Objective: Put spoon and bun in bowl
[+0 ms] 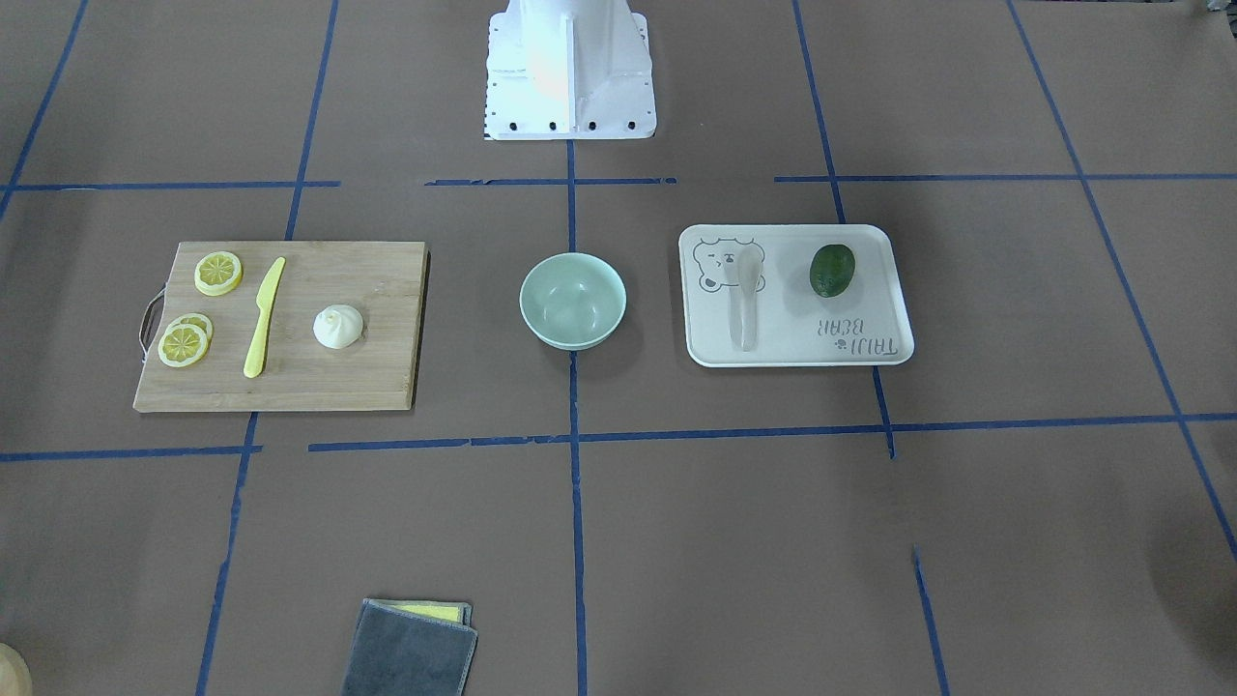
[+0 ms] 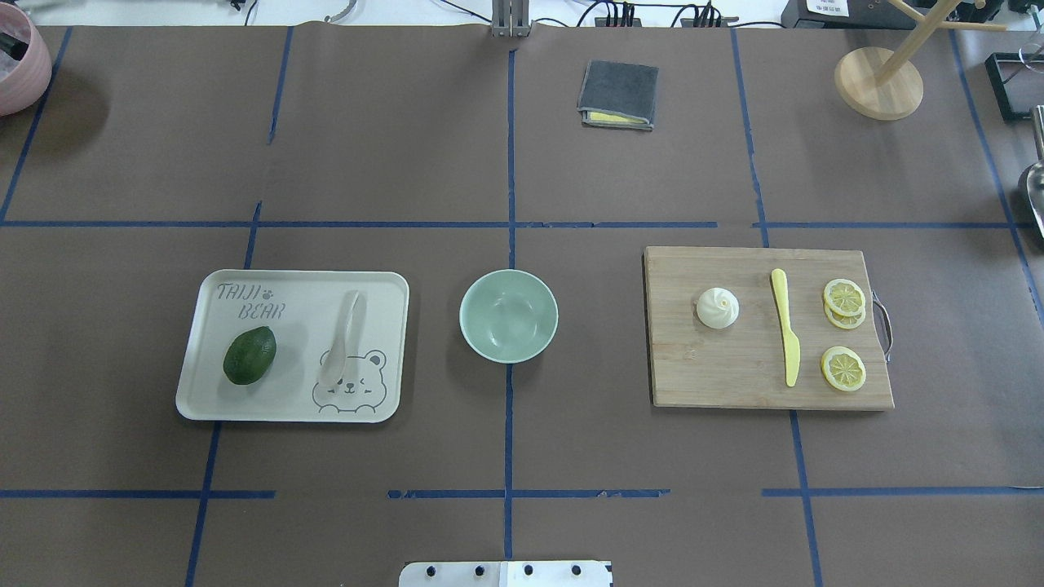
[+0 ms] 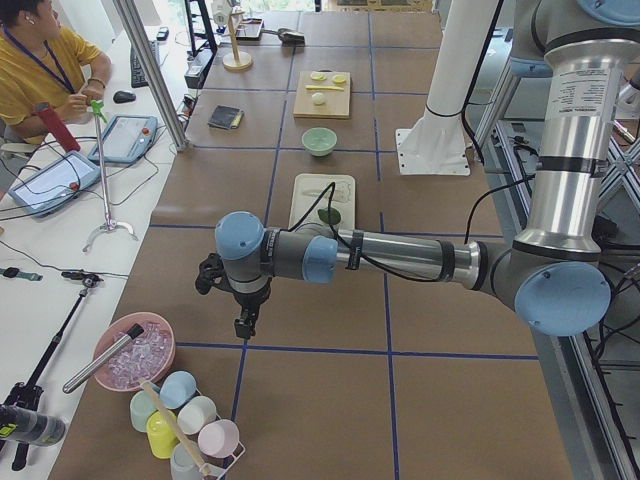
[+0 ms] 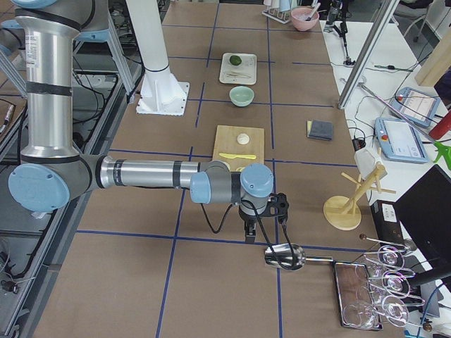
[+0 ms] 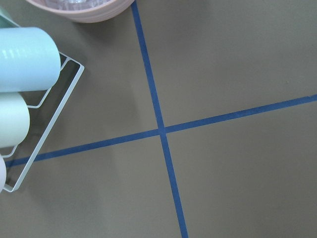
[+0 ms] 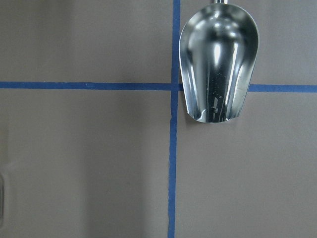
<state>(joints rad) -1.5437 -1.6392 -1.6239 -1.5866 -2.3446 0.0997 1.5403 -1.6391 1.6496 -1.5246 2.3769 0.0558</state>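
Observation:
The mint-green bowl (image 2: pixel 508 315) stands empty at the table's middle. The pale spoon (image 2: pixel 342 338) lies on the white bear-print tray (image 2: pixel 302 314) to the bowl's left in the overhead view. The white bun (image 2: pixel 717 308) sits on the wooden cutting board (image 2: pixel 734 375) to the bowl's right. My left gripper (image 3: pixel 243 322) hangs over the table's far left end, well away from the tray. My right gripper (image 4: pixel 250 232) hangs past the cutting board at the far right end. Both show only in the side views, so I cannot tell whether they are open or shut.
A green fruit (image 2: pixel 249 355) lies on the tray. A yellow knife (image 2: pixel 785 326) and lemon slices (image 2: pixel 843 297) lie on the board. A grey cloth (image 2: pixel 618 94) lies at the far side. A metal scoop (image 6: pixel 218 64) lies under the right wrist; cups (image 5: pixel 25 64) and a pink bowl (image 2: pixel 16 65) stand near the left gripper.

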